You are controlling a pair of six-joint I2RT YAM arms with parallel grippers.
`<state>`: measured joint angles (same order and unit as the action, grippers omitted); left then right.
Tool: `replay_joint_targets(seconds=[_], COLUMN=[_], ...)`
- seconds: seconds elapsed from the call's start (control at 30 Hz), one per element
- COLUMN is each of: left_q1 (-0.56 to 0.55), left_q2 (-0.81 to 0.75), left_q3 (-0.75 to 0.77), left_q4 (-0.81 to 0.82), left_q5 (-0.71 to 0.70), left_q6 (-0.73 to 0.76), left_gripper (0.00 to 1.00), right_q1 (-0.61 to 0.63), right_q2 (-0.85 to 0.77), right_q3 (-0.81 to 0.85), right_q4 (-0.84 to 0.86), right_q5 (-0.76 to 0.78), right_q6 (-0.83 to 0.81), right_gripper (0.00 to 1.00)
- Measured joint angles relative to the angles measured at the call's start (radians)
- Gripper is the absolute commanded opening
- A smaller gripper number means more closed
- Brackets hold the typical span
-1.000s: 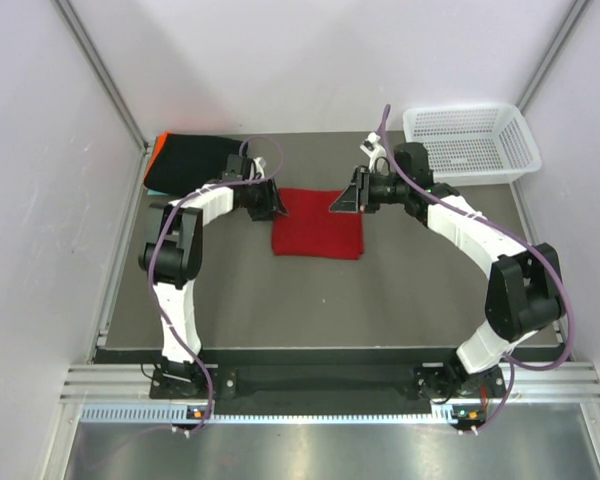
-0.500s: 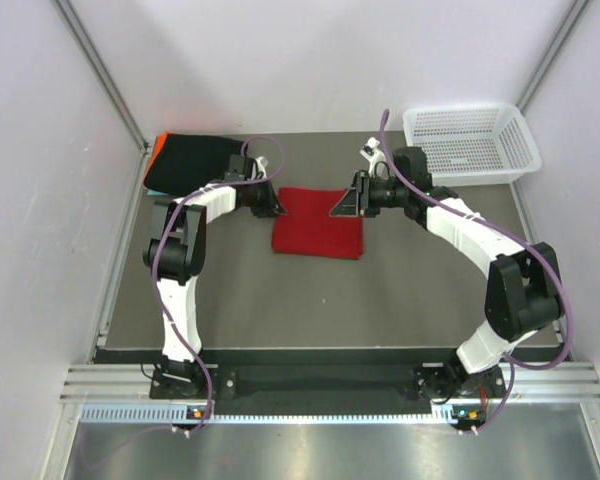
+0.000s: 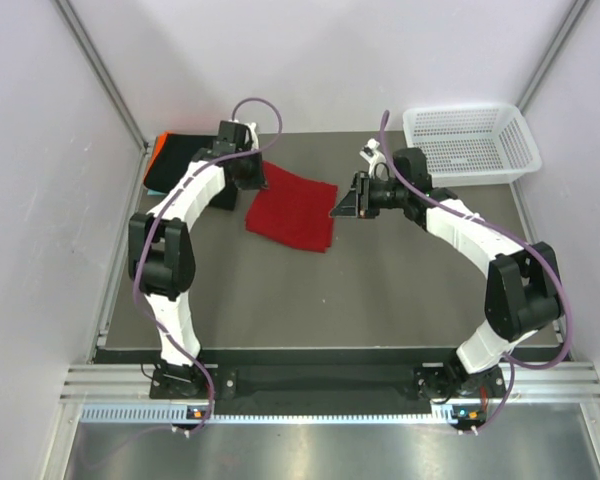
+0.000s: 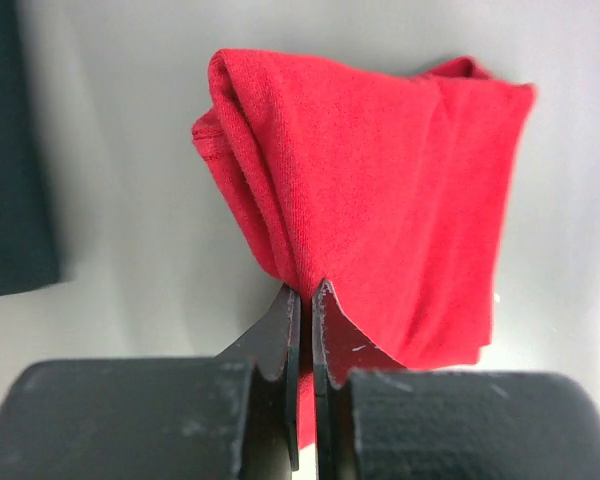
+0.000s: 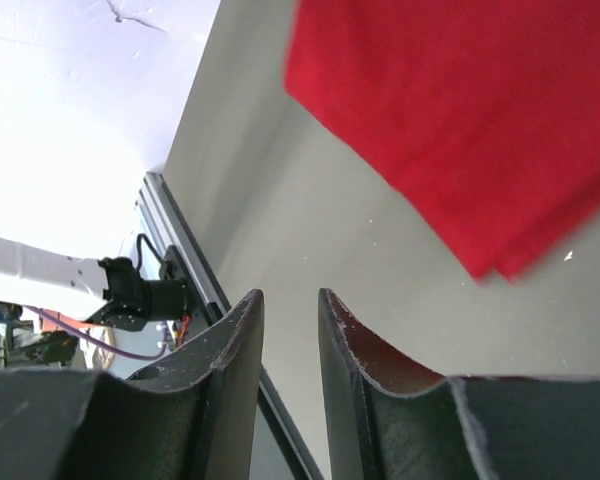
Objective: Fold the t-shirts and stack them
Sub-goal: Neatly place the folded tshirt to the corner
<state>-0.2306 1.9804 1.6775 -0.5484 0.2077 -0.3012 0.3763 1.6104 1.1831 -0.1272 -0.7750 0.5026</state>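
Pinching one corner of the folded red t-shirt (image 4: 380, 180), the left gripper (image 4: 305, 303) has its jaws drawn almost together, with only a thin layer of red cloth between them. In the left wrist view the shirt fills the centre and right of the frame, bunched into soft folds on its left side where it runs down into the jaws. A dark cloth edge shows at the far left of that frame.

From the top view the red shirt is a rough rectangle turned at a slant in the upper middle of the frame, on the dark table (image 3: 380, 290). The left gripper is at its upper left corner. That corner is raised off the table.

The right gripper (image 5: 291, 310) sits just beside the shirt's right corner. Its jaws stand a narrow gap apart and hold nothing. In the right wrist view the red cloth lies in the upper right of the frame, with bare grey table between it and the fingertips.

The folded black t-shirt (image 3: 185, 158) lies in the upper left of the top view, an orange edge (image 3: 152, 150) showing along its left side, and the left arm crosses part of it. A white mesh basket (image 3: 470, 140) stands at the upper right, well apart from the red shirt
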Motion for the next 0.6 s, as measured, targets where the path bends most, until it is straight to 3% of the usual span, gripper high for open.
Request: replay_joint_targets(seconds=[0.37, 0.6], left_q1=[0.002, 0.015], left_q2=[-0.051, -0.019], left_q3=[0.134, 0.346], left_q4=[-0.076, -0.103], left_q5=[-0.33, -0.496], left_q6=[0.222, 0.361], left_gripper=[0.0, 0.0], right_q1=[-0.028, -0.053], right_q2=[0.0, 0.021], right_q3=[-0.005, -0.005], right_q4=[0.02, 0.046], right_q5=[-0.027, -0.053], right_q6=[0.009, 0.026], right_gripper=[0.3, 0.3])
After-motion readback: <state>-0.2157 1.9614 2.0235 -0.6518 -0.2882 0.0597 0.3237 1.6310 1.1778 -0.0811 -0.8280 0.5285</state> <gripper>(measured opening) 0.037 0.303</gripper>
